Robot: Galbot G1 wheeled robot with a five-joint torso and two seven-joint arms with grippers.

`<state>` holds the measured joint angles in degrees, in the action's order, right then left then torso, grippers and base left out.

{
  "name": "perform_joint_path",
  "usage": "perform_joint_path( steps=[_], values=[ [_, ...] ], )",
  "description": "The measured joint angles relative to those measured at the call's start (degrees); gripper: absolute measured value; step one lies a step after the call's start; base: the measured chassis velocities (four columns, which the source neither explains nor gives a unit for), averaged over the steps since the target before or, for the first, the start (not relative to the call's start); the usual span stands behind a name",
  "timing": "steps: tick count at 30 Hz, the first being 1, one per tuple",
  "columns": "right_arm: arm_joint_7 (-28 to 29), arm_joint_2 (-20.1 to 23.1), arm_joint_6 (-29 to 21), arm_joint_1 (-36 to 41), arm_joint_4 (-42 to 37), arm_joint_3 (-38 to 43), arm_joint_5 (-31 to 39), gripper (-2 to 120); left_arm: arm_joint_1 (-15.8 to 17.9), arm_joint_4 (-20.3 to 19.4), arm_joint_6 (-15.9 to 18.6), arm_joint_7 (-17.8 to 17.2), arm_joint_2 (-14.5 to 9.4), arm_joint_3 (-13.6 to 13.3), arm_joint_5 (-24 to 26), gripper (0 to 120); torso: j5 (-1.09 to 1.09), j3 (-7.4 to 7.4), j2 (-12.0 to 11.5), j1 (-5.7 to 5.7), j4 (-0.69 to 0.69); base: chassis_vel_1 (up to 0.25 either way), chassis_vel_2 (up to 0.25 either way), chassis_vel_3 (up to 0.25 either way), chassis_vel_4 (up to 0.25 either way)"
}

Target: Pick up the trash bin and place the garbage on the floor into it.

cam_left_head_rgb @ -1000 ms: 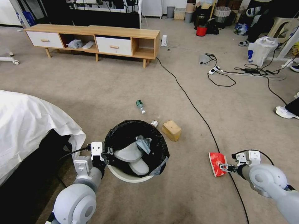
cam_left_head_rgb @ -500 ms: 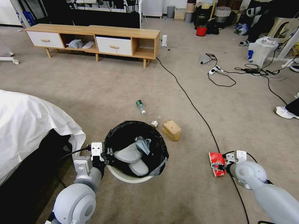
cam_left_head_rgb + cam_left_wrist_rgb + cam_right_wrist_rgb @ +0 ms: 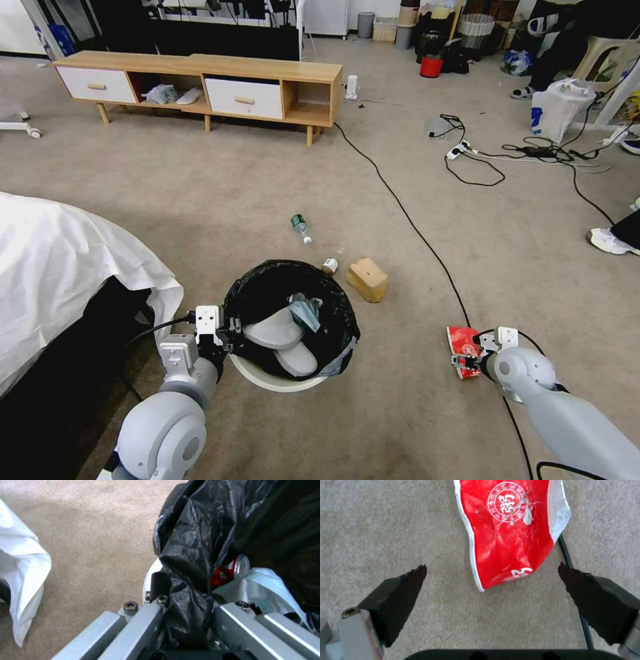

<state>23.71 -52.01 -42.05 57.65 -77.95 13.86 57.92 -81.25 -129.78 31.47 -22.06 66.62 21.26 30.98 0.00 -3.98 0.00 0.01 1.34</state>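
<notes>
the left end effector (image 3: 223,328) is seen clamped on the bag-lined rim of the trash bin (image 3: 263,377) beside the bed (image 3: 60,267), while the right end effector (image 3: 491,580) is held wide open just over the red snack packet (image 3: 510,530) lying on the floor (image 3: 267,187) against a black cable (image 3: 413,230).

My left claw (image 3: 227,328) grips the bin (image 3: 280,381) rim before me. Beyond it lie a box (image 3: 367,279) and bottle (image 3: 301,228); the packet (image 3: 462,341) lies right, beside a cable (image 3: 407,220).
</notes>
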Motion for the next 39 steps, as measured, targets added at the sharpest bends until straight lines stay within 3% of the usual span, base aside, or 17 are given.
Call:
perform_joint_path(
  steps=[26, 39],
  values=[
    [-3.1, -0.2, 2.3, -4.2, 4.3, -0.5, -4.2, 100, 0.0, 1.1, -0.4, 0.3, 1.3, -0.8, -0.9, 1, -0.01, 0.00, 0.0, 0.00, 0.00, 0.000, 0.000, 0.000, 0.000],
    [-5.7, -3.4, 3.6, -9.3, 11.0, -2.0, -7.3, 100, -0.1, 1.2, -0.4, 0.3, 1.3, -0.4, -0.8, 1, 0.00, 0.00, 0.0, 0.00, -0.01, 0.000, 0.000, 0.000, 0.000]
  ],
)
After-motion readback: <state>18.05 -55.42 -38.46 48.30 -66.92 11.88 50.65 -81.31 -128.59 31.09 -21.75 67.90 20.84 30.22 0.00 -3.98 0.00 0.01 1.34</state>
